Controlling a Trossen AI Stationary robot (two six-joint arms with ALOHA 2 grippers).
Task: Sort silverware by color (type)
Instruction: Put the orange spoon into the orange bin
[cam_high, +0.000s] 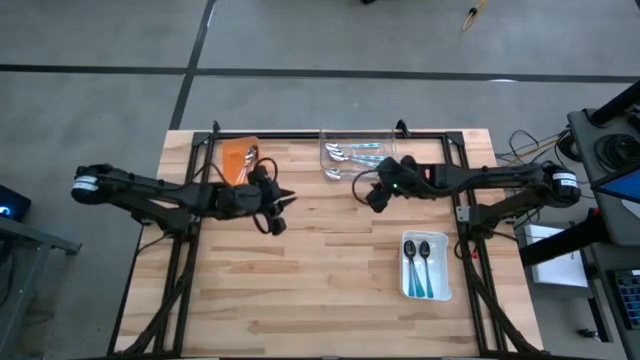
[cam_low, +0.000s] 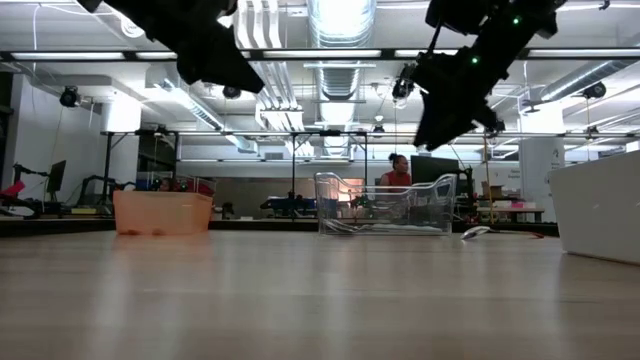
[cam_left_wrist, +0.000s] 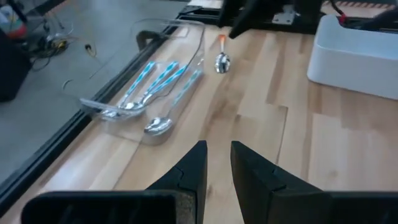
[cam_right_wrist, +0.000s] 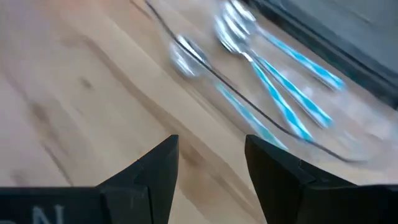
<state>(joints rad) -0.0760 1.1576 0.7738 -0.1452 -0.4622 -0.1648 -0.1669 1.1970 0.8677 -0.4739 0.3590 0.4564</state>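
Observation:
The clear tray (cam_high: 357, 152) at the far edge holds several spoons with light-blue handles (cam_left_wrist: 144, 84). One more spoon bowl (cam_left_wrist: 158, 126) shows at the tray's near wall. An orange-handled spoon (cam_left_wrist: 222, 60) lies on the wood past the tray's right end, below my right arm. My right gripper (cam_high: 372, 195) hangs open above the table near the tray, fingers (cam_right_wrist: 155, 168) apart with nothing between them. My left gripper (cam_high: 283, 203) hangs above the table's left middle and points toward the right edge. Its fingers (cam_left_wrist: 193, 168) stand a narrow gap apart with nothing between them.
An orange tray (cam_high: 240, 158) stands at the far left and shows a shiny spoon bowl inside. A white tray (cam_high: 440, 290) at the near right holds two spoons. Bare wood lies between the grippers and the near edge. A person (cam_low: 398, 170) is in the room behind.

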